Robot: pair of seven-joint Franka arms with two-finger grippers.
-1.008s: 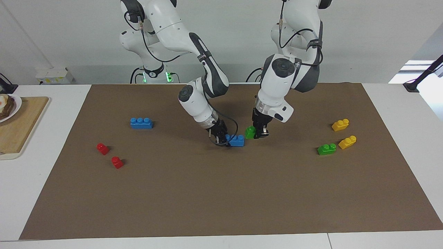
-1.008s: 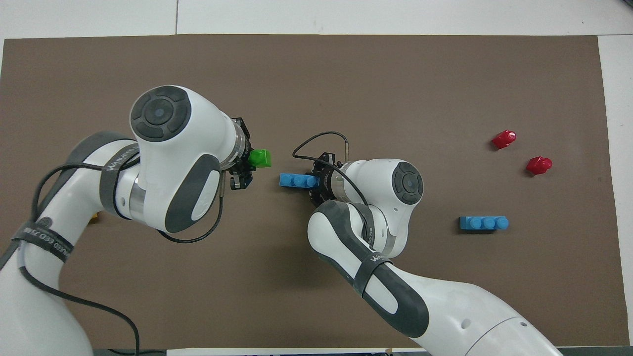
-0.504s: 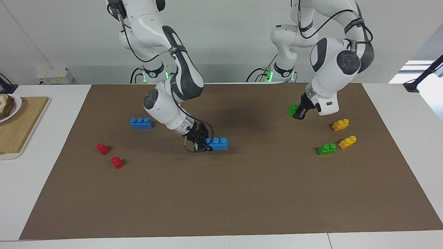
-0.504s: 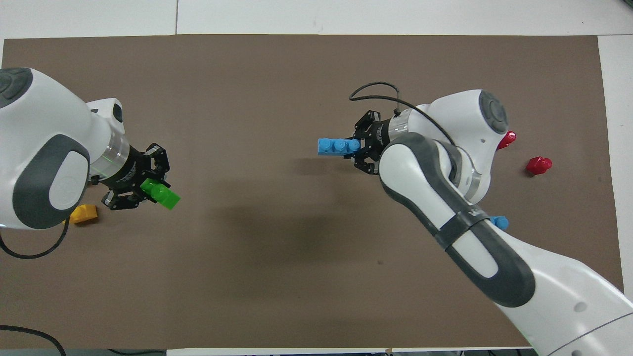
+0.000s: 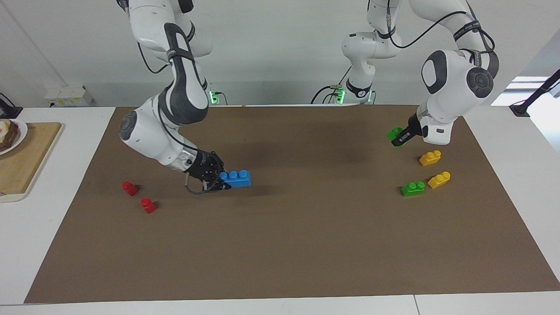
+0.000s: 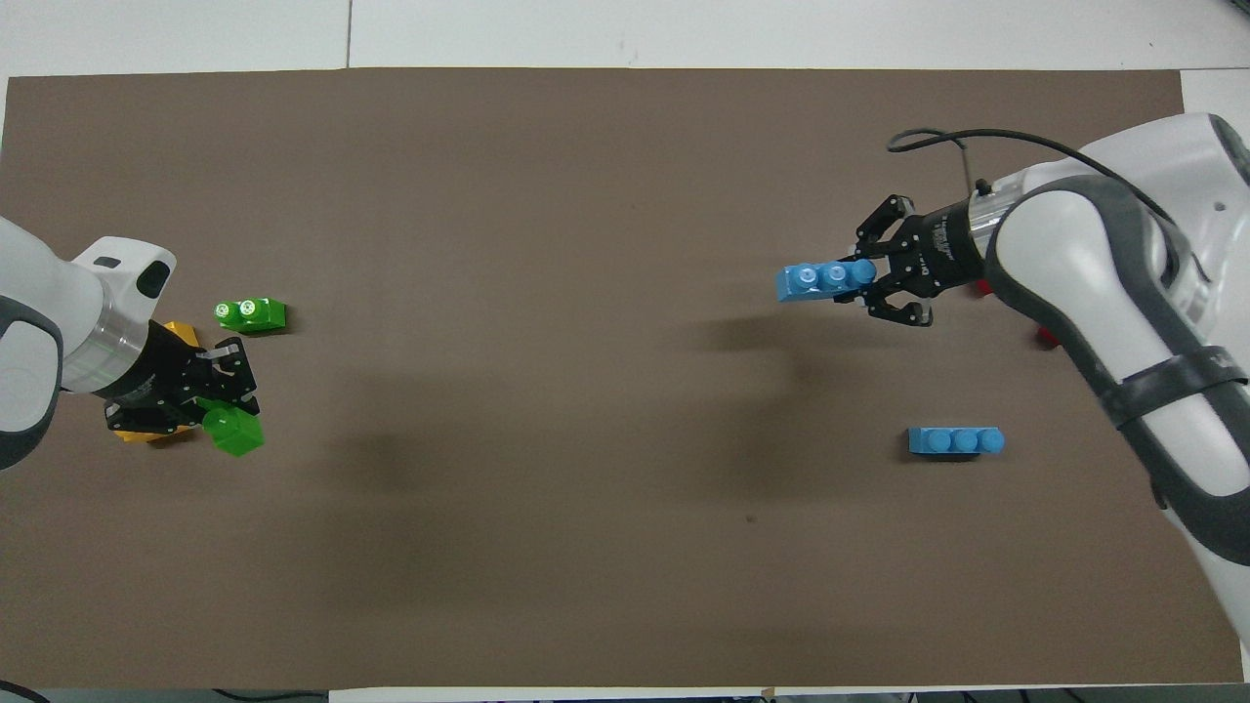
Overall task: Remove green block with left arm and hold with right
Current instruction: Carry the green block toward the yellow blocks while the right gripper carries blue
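My left gripper (image 5: 399, 139) is shut on a green block (image 5: 394, 133) and holds it in the air over the brown mat's left-arm end, beside the yellow bricks; the overhead view shows that gripper (image 6: 221, 414) and block (image 6: 235, 433) too. A second green block (image 5: 413, 188) lies on the mat (image 6: 251, 313). My right gripper (image 5: 221, 179) is shut on one end of a blue three-stud brick (image 5: 236, 178) and holds it in the air over the mat toward the right arm's end (image 6: 826, 281).
Two yellow bricks (image 5: 430, 158) (image 5: 439, 180) lie by the second green block. Another blue brick (image 6: 955, 441) and two red blocks (image 5: 129, 188) (image 5: 148, 205) lie at the right arm's end. A wooden board (image 5: 22, 162) sits off the mat.
The two grippers have pulled apart: the left one carried the green block toward the yellow bricks, and the right one carried the blue brick toward the red blocks.
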